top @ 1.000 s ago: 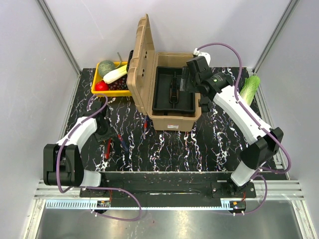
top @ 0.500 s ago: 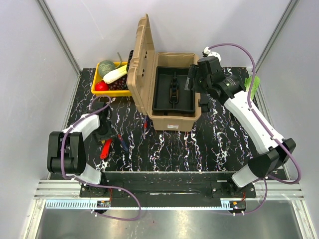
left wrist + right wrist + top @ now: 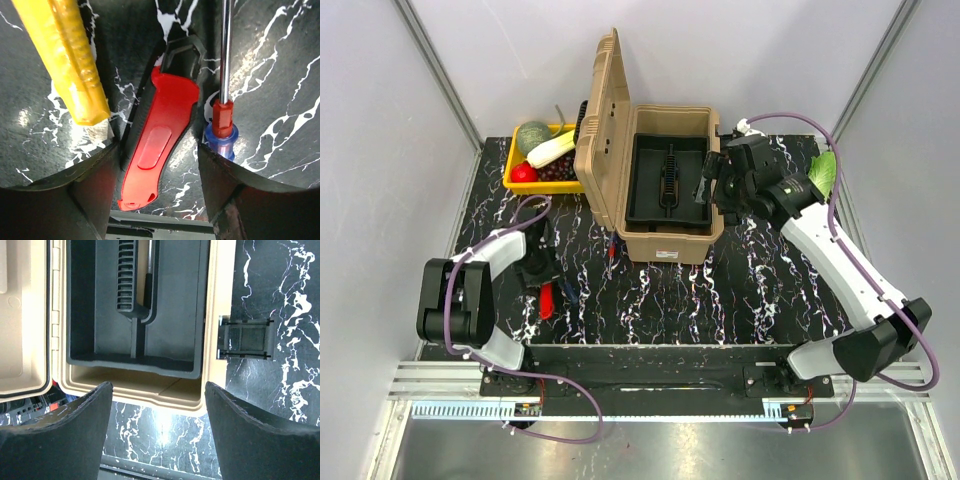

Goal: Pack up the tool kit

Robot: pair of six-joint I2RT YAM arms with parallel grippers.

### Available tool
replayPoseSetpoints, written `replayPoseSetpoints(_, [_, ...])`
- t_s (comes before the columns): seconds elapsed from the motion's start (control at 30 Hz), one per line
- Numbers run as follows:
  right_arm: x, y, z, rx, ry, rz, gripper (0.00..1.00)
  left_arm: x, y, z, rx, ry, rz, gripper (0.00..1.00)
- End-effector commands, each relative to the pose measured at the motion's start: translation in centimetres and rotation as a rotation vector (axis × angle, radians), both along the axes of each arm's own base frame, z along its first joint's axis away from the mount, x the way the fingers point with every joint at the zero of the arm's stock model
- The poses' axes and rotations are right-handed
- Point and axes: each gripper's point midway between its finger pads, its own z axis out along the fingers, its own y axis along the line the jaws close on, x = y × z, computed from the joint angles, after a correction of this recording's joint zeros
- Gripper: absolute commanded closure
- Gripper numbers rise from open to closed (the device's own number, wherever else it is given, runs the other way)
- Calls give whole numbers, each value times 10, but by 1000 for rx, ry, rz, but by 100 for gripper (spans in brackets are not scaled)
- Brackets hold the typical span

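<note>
The tan toolbox (image 3: pixel 665 240) stands open at the table's middle, lid (image 3: pixel 600 130) up on its left, black inner tray (image 3: pixel 670 185) inside; it also shows in the right wrist view (image 3: pixel 215 305). My left gripper (image 3: pixel 536 270) is open low over the table, its fingers (image 3: pixel 95 185) either side of a red-handled tool (image 3: pixel 160 145). A yellow-handled tool (image 3: pixel 65 60) lies to its left, a blue-and-red screwdriver (image 3: pixel 221 120) to its right. My right gripper (image 3: pixel 712 190) is open and empty above the toolbox's right side; its fingers (image 3: pixel 75 435) frame the box's front rim.
A yellow crate (image 3: pixel 518 180) of vegetables and fruit sits behind the lid at the back left. A green leafy vegetable (image 3: pixel 823 172) lies at the right edge. Another small tool (image 3: pixel 611 250) lies just left of the toolbox front. Grey walls enclose the table.
My left gripper has come down over the red-handled tool. My right arm has moved slightly toward the front, by the box's right side.
</note>
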Motion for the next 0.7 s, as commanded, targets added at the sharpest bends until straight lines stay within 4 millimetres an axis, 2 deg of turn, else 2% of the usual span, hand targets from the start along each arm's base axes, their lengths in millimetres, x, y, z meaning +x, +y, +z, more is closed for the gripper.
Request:
replayPoseSetpoints(0.0, [-7, 5, 30, 94, -76, 30, 20, -4, -11, -4, -10, 12, -2, 34])
replayPoseSetpoints(0.17, [-10, 8, 35, 95, -61, 81, 20, -16, -22, -8, -10, 54, 38, 53])
replayPoseSetpoints(0.27, [-16, 6, 37, 88, -67, 104, 20, -21, -18, -11, 51, 59, 55, 67])
replayPoseSetpoints(0.4, [-22, 2, 34, 78, -53, 123, 20, -21, -17, 4, 65, 1, 99, 80])
replayPoseSetpoints(0.5, [-27, 6, 35, 85, -42, 159, 20, -14, -16, 34, 52, -105, 133, 83])
replayPoseSetpoints(0.57, [-29, 7, 36, 87, -45, 176, 20, -6, -18, 63, 26, -202, 146, 84])
replayPoseSetpoints(0.67, [-33, 10, 40, 91, -54, 214, 20, 1, -17, 119, -7, -350, 166, 84])
